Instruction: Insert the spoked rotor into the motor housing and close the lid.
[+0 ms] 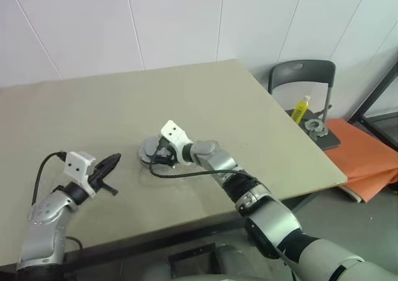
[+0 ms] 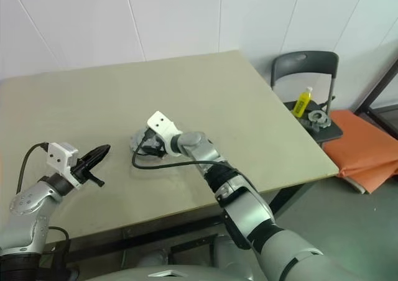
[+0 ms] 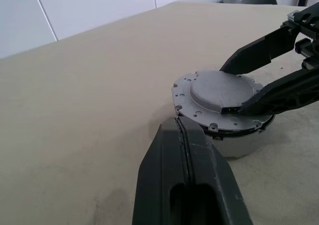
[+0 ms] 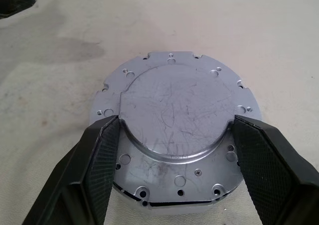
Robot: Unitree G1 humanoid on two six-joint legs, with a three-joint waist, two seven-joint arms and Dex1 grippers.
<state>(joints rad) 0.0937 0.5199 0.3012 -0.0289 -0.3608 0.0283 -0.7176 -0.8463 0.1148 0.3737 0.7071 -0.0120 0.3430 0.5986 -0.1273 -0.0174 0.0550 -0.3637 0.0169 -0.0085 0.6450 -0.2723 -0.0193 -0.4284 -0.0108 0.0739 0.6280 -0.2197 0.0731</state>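
While the lid point(image 4: 174, 115) sits on the motor housing point(image 3: 239, 144), right gripper point(image 4: 174, 150) grasps it; left gripper point(image 3: 183, 135), at its nine o'clock, clenched empty.

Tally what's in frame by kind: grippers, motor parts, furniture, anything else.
Grippers: 2, left, right
Lid: 1, on the housing
Housing: 1
Table: 1
Chair: 1
Yellow bottle: 1
Total: 7

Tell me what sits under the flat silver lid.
Under the scratched round silver metal lid shows a pale round housing wall, resting on the beige table. The lid covers its inside; whether a rotor is in there cannot be seen.
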